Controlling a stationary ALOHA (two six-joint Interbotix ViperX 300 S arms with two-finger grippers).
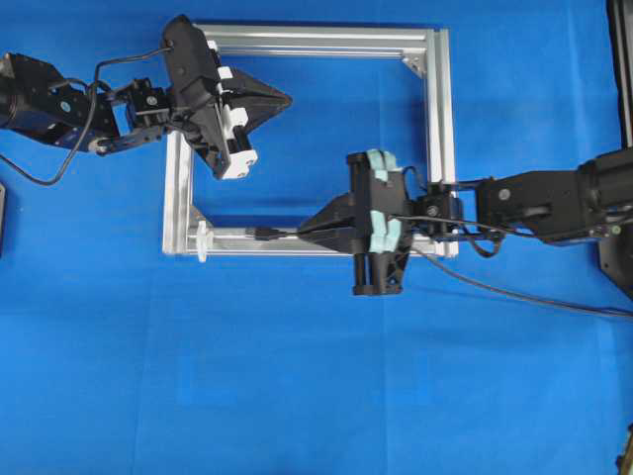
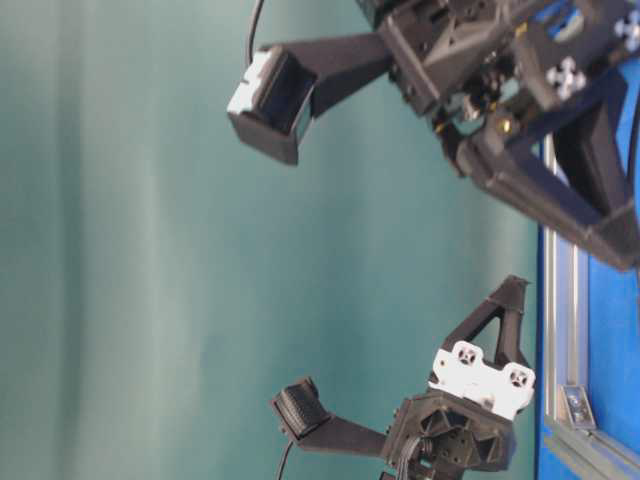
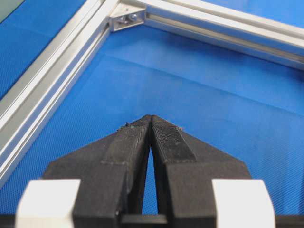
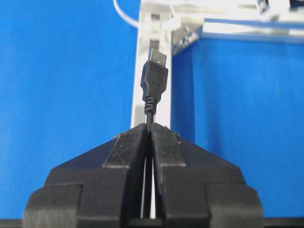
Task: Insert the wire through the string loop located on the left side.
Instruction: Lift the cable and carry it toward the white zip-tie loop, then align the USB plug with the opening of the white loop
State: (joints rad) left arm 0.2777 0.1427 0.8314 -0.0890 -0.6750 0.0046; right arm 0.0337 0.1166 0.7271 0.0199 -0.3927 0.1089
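Cable work here: the right gripper [image 4: 151, 127] pinches the wire [image 4: 155, 78] just behind its plug, fingers clamped narrow on the thin cord, the plug poking forward toward twelve o'clock in the right wrist view. That is probably the best place to hold it. The cord looks light and floppy, so a grip farther back would likely let the plug droop; the moulded plug itself is the only stiff part, and its metal tip should lead cleanly.

From overhead, the plug [image 1: 265, 234] lies along the frame's [image 1: 440, 119] lower rail, pointing to nine o'clock, with the string loop [image 1: 202, 240] ahead of it near the frame's lower-left corner, a gap between them. The loop looks thin and bendy, so a nudge could fold it aside.

The left gripper [image 1: 285, 98] hovers inside the frame at upper left, fingers pressed together on nothing; its own camera confirms that. Only the right wrist view shows plug and rail lined up head-on, the loop [image 4: 124, 15] a faint white curve at eleven o'clock.
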